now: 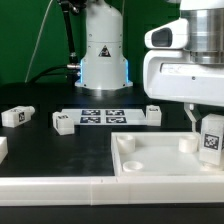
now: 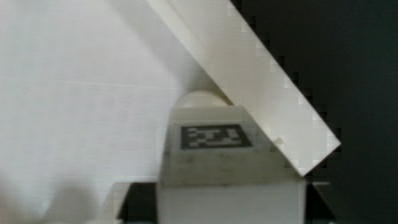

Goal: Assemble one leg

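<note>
So, legs: I count five; four loose legs (image 1: pixel 62 122) lie on the table.
Panel: one white panel (image 1: pixel 150 165).
Arm: gripper (image 1: pixel 204 128) points down over the panel's corner on the exterior view's right.
Fingers: pinching the leg (image 1: pixel 211 140), upright, at that corner.

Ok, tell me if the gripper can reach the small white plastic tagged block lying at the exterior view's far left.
Probably not yet: the gripper is shut on another small white leg over the large white square panel. The far-left block itself lies unobstructed.
</note>
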You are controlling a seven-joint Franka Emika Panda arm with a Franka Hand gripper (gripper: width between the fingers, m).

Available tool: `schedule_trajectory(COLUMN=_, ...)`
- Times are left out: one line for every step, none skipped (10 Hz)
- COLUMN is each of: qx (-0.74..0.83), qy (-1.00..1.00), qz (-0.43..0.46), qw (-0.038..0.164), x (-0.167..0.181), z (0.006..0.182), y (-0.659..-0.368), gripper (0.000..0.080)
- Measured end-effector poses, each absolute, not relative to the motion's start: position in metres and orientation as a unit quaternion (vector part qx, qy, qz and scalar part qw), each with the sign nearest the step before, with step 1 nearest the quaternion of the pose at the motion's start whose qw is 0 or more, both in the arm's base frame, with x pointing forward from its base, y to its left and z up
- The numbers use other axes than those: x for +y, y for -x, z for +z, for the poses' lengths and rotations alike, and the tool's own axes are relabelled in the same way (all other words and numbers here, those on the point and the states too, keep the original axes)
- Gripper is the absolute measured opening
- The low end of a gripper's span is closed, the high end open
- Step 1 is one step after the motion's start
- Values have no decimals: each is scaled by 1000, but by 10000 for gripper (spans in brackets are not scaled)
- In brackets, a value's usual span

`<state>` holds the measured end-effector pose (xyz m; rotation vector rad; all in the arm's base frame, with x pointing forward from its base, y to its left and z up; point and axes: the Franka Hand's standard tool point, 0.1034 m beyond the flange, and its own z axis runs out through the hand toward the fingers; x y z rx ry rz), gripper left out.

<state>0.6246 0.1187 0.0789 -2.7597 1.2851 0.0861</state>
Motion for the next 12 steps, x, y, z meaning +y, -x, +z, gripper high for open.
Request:
schedule_trajectory(qx=472, qy=880, qz=27, qw=46, x=122, z=78, y=-624, gripper=297)
schedule_trajectory(qx=501, qy=863, qz=28, qw=47, x=126, z=78, y=-623, gripper=297)
schedule_trajectory(qx=541, qy=839, qz=35, qw=51, x=128, z=77, y=-622, gripper=297)
schedule_trajectory(qx=563, qy=824, qz=39, qw=53, x=129, z=77, y=-622, gripper=297)
schedule_trajectory(qx=584, qy=809, qz=41, qw=53, x=130, z=77, y=-622, gripper=297)
schedule_trajectory(qx=582, qy=810, qz=41, qw=53, x=131, z=77, y=-622, gripper=375)
schedule_trajectory(qx=570, qy=819, qz=40, qw=54, x=131, z=77, y=-622, gripper=375)
schedule_trajectory(qx=550, qy=832, qz=40, qw=54, x=130, z=77, y=-622, gripper=558)
schedule_trajectory(qx=533, qy=844, qz=40, qw=55, x=130, z=77, y=-623, gripper=633)
schedule_trajectory(qx=478, qy=876, qz=40, qw=53, x=129, z=78, y=-623, gripper=645)
schedule_trajectory(qx=411, qy=909, qz=40, qw=55, x=130, z=78, y=-623, gripper=645)
schedule_trajectory(qx=360, qy=930, qz=36, qw=57, x=129, z=78, y=-624, gripper=645)
